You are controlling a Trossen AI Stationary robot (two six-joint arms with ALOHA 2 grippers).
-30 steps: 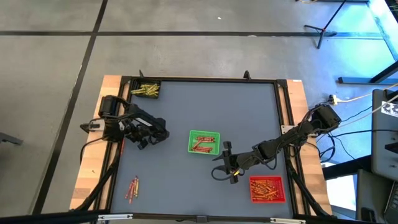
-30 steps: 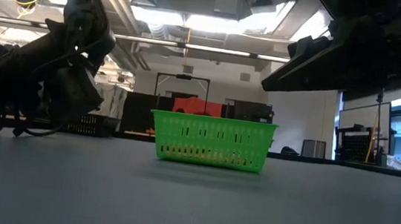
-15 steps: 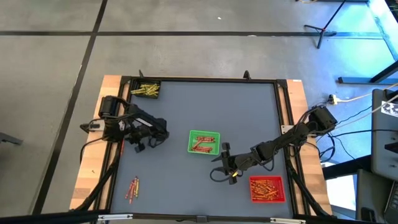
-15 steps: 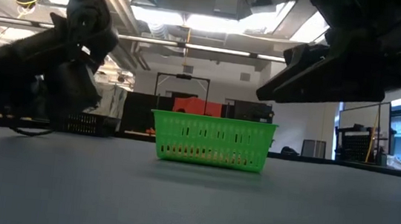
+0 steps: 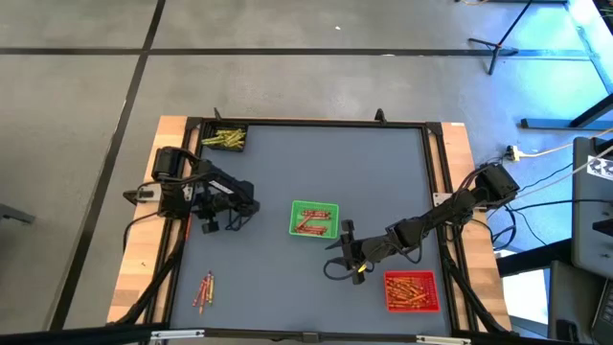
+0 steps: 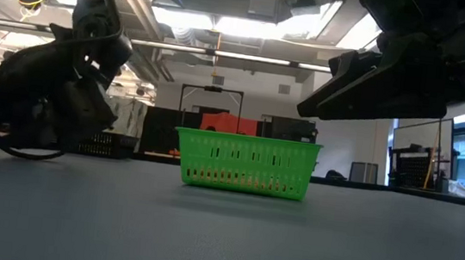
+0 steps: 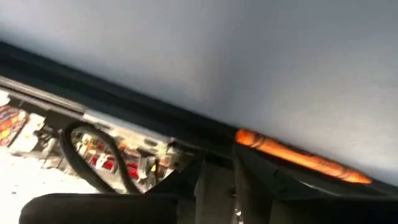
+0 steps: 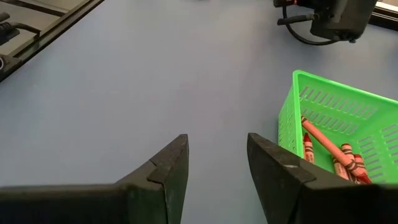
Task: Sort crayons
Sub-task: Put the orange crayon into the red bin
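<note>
My left gripper (image 5: pixel 235 209) hangs over the table's left side, nearly shut and empty. My right gripper (image 5: pixel 345 254) stands open above the table, just near-right of the green tray (image 5: pixel 314 218), with nothing between its fingers (image 8: pixel 217 177). Red and orange crayons (image 8: pixel 339 155) lie in that tray. More crayons fill the red tray (image 5: pixel 412 290). A small heap of crayons (image 5: pixel 204 289) lies on the table's near left. Yellow-green crayons (image 5: pixel 222 139) lie in the far left corner. Near my left gripper is an orange crayon, which lies along the table's dark frame rail. The crayon lies just past the fingers. The crayon is on the table's edge.
The table's dark frame rail (image 5: pixel 182 249) runs close beside the left arm. In the low view the green tray (image 6: pixel 246 162) stands mid-table, with open grey table surface (image 6: pixel 222 233) in front of it.
My left gripper has rolled about its own pointing line while staying over the same spot, holding nothing.
</note>
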